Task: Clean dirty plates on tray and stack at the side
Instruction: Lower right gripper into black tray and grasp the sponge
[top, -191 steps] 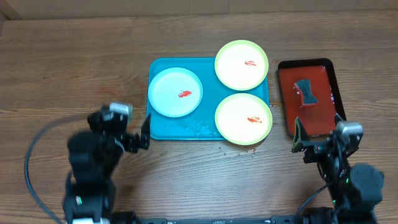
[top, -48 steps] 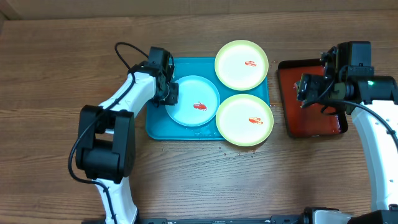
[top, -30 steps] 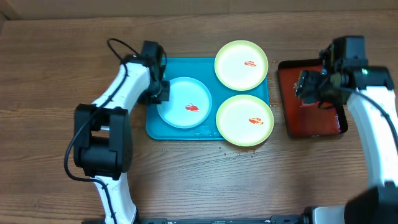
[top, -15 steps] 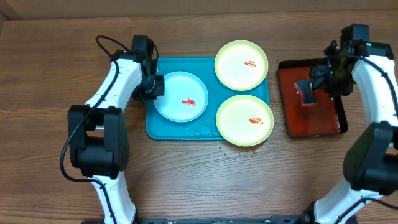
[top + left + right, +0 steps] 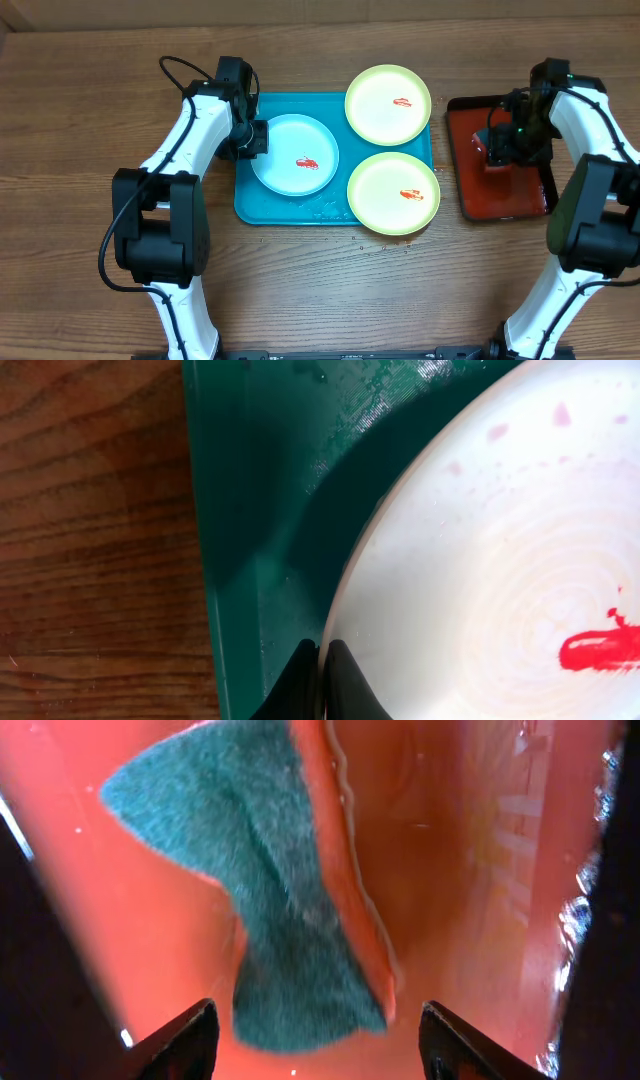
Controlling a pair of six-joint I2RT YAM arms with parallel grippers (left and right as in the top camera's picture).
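Note:
The pale blue-white plate (image 5: 297, 156) lies in the left half of the teal tray (image 5: 252, 205), with a red smear at its centre. My left gripper (image 5: 254, 140) is shut on this plate's left rim. In the left wrist view, the rim of the plate (image 5: 480, 560) sits pinched between the black fingertips (image 5: 300, 680). Two yellow-green plates (image 5: 388, 103) (image 5: 393, 193) overlap the tray's right edge, each with a red smear. My right gripper (image 5: 320, 1042) hangs open low over a teal sponge (image 5: 270, 910), one finger on each side of its near end.
The sponge lies in a dark red, black-rimmed tray (image 5: 505, 195) at the right of the wooden table, and its floor (image 5: 440, 870) looks wet. Water drops glisten on the teal tray (image 5: 260, 510) near the front plate. Cables trail from both arms.
My left gripper has shifted the pale plate a little right and toward the front within the tray. My right gripper has moved down over the sponge in the red tray, and its jaws have narrowed a little.

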